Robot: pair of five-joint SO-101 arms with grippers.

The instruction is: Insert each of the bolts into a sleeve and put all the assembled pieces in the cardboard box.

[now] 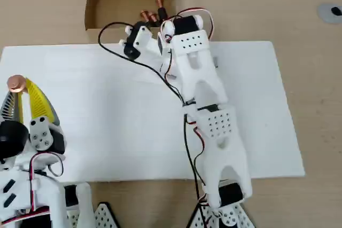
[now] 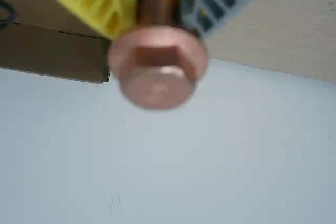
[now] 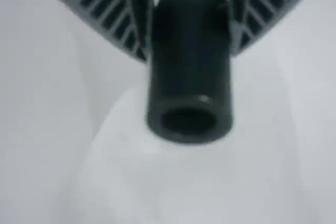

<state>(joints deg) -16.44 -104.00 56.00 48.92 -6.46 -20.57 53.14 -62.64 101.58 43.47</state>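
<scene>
The left claw (image 2: 157,24) is clamped on a bolt (image 2: 157,69), taken by the shank just behind the flanged hex head, which juts clear of the fingers. In the high view this bolt (image 1: 16,84) is well apart from the box (image 1: 93,4), off its near left corner, at the edge of the white sheet (image 1: 107,121).

The right claw (image 3: 189,51) grips a sleeve (image 3: 189,87) across its body, leaving the open bore free and pointing away from the fingers. The right arm (image 1: 197,73) stretches up to just beside the box's near wall. Three assembled pieces (image 1: 152,15) already lie inside the box, against that wall.

The bolt looks like copper-coloured metal: stiff, smooth, likely slippery under the ribbed fingers, and light enough for the arm. The shank grip suits it, though the fingers appear to cover much of the length that must enter the bore, so a hold closer to the head would probably serve better.

The sleeve looks like a rigid, dark, matte tube, probably less prone to slip. Holding its rear half keeps the mouth clear. The fit looks close, so a slight tilt could jam the bolt at the rim.
</scene>
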